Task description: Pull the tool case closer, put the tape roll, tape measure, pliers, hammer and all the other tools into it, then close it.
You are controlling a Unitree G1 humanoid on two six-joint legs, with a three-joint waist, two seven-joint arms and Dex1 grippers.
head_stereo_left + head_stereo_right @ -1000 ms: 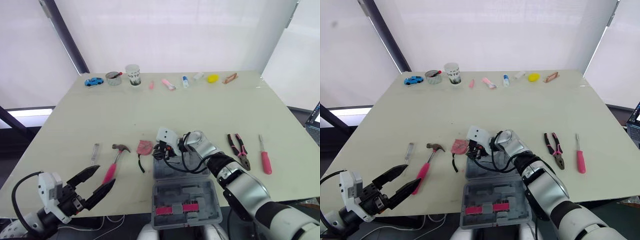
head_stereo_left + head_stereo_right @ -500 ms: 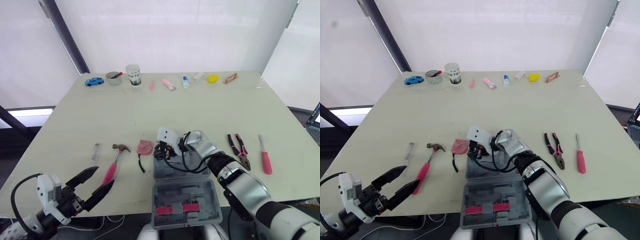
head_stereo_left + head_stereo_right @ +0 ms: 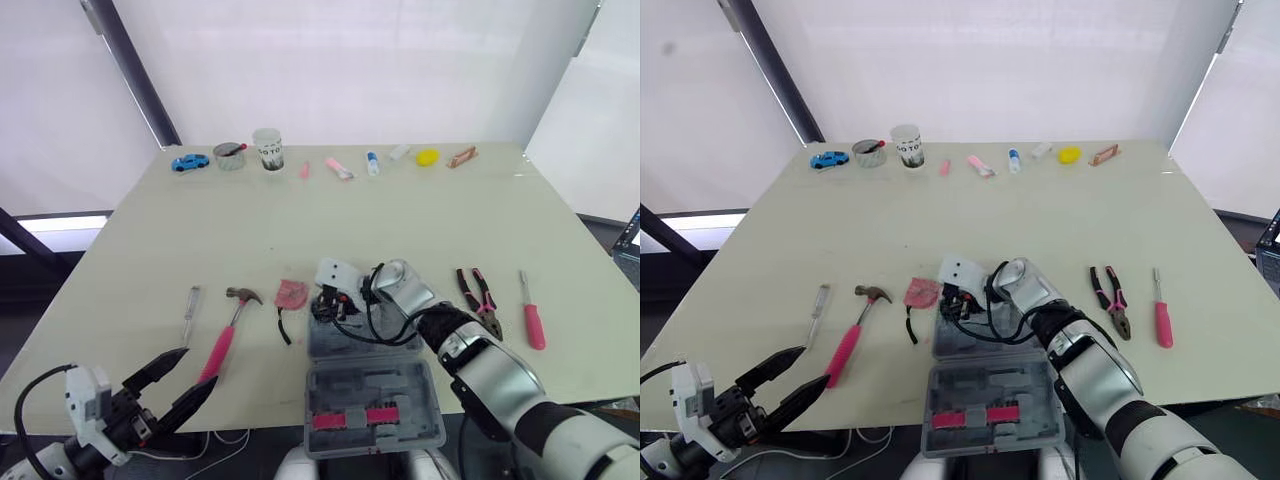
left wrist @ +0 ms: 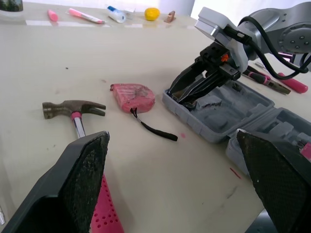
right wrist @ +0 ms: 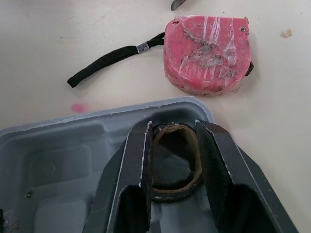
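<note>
Brown tape roll [image 5: 187,183] pinched by right gripper [image 5: 173,141], down in tool case [image 5: 121,108] corner pocket. Looks like drop-off step. Next, probably: let go, lift clear, grab tape measure [image 5: 209,53]. Left gripper [image 3: 185,372] spread, idle.

Tools you can only partly see.
The right gripper [image 5: 174,124] covers both sides of the tape roll [image 5: 175,188], and the tool case [image 5: 58,160] runs past the picture's edge. One finger [image 4: 80,179] of the left gripper [image 4: 172,135] hides from you much of the handle of the hammer [image 4: 73,108]. The small items [image 3: 340,168] along the far edge of the table [image 3: 200,230] can mostly be identified.
</note>
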